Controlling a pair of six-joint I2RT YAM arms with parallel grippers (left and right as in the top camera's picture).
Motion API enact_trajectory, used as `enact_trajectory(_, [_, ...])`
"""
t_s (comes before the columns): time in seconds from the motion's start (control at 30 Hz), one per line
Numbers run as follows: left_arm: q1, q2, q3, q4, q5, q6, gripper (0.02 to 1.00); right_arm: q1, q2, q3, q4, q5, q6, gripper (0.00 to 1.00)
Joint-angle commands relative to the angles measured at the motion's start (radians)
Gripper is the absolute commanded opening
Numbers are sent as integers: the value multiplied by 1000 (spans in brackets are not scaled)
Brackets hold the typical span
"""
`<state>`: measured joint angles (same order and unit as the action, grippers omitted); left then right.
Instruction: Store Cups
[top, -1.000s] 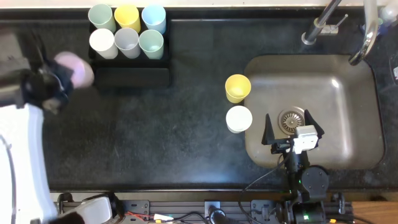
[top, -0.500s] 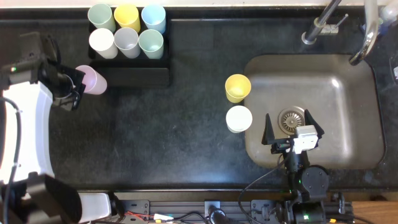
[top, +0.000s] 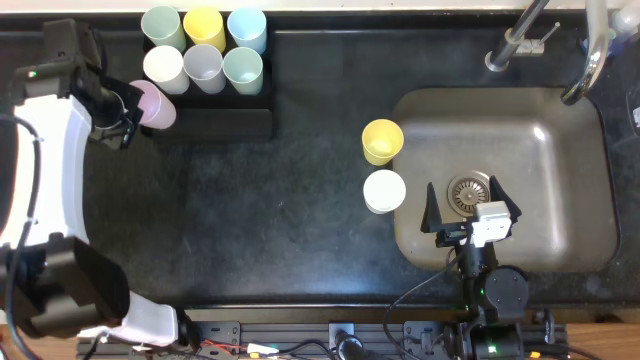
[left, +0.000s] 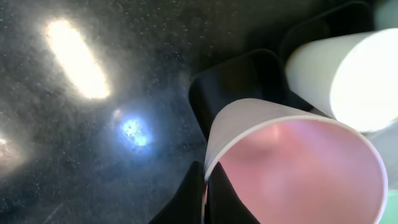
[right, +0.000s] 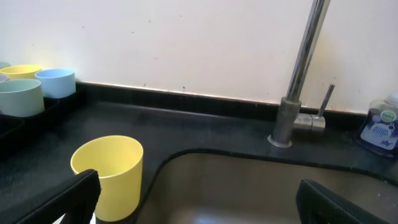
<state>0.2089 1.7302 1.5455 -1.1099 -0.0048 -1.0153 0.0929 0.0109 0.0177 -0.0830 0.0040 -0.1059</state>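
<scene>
One pink cup (top: 156, 104), clamped in the left fingers (left: 184, 203), has moved beside the rack (top: 212, 124); right fingers (right: 65, 200) stay spread

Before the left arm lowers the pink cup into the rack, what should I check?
1. Hold of left gripper on pink cup: ok, shut on its rim.
2. Free slot in the front row of the rack: ok, empty.
3. Cup centred over that slot: cannot tell.
4. Clearance from the white cup in the rack: cannot tell, they look close.
5. Keeping right gripper out of the way: ok, open over the sink.
</scene>
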Motion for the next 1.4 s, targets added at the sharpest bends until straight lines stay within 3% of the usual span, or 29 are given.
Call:
enact_trajectory(0.03, [-2, 38, 27, 0, -35, -11, 36, -2, -7, -13, 5, -4, -3, 996])
enact_trajectory(1.33, [-47, 195, 27, 95, -106, -10, 36, -2, -7, -13, 5, -4, -3, 996])
enact_trajectory(1.37, [-47, 195, 27, 95, -106, -10, 64, -2, -7, -13, 5, -4, -3, 998])
enact_trajectory(1.4, [-47, 195, 27, 95, -106, -10, 277, -2, -7, -13, 5, -3, -3, 996])
